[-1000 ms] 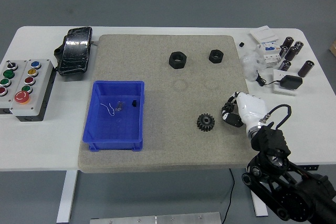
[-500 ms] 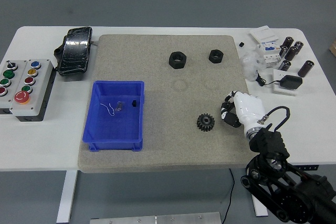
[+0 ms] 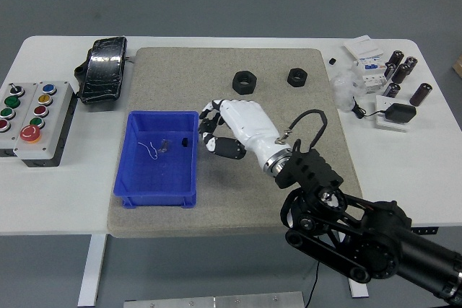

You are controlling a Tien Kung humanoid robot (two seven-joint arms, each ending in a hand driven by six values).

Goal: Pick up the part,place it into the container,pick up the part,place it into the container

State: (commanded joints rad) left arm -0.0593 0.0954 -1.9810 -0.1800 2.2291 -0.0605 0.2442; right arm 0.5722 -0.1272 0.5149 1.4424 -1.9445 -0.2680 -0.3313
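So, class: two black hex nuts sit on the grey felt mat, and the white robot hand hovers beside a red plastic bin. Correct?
Not quite. The plastic bin is blue, not red, as the head view shows. Two black hex nuts do sit on the grey felt mat, and the white robot hand hovers beside the bin.

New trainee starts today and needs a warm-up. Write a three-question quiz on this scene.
1. True or false: the right hand is over the bare white table, off the mat.
2. How many black nuts lie on the far part of the mat?
3. What sits at the table's left end, left of the blue container? A) a button box B) a yellow cup C) a stack of plates

Key:
1. False. It is over the mat, just right of the blue container.
2. Two: the larger nut and the smaller nut.
3. A, the button box.
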